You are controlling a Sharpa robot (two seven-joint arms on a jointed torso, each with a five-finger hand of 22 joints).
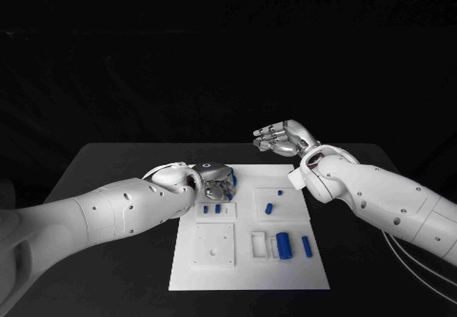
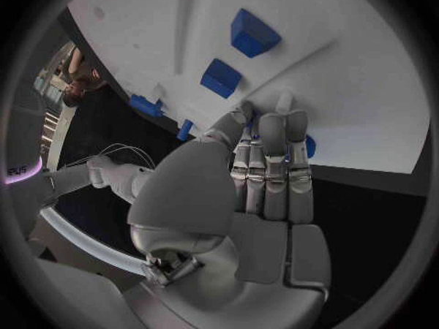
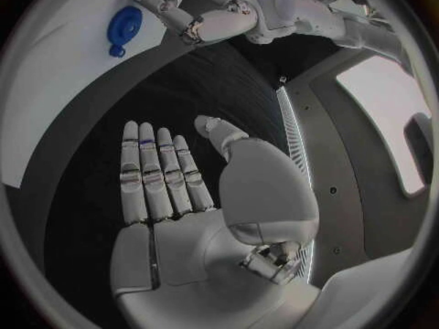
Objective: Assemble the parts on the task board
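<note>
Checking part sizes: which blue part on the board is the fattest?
The thick blue cylinder near the task board's front, between a white frame and a slimmer blue rod.

Left hand (image 1: 211,182) reaches down, fingers together; right hand (image 1: 282,139) hovers raised, empty.

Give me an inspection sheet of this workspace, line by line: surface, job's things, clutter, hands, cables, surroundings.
Surface: black table, bare round the plate.
Job's things: white task board mid-table; blue parts lying in its recesses.
Clutter: nothing seen.
Hands: left hand over the board's far left corner, fingers against a blue part, grip unclear; right hand raised beyond the board, holding nothing.
Cables: thin white cables beside the right arm.
Surroundings: dark backdrop.
</note>
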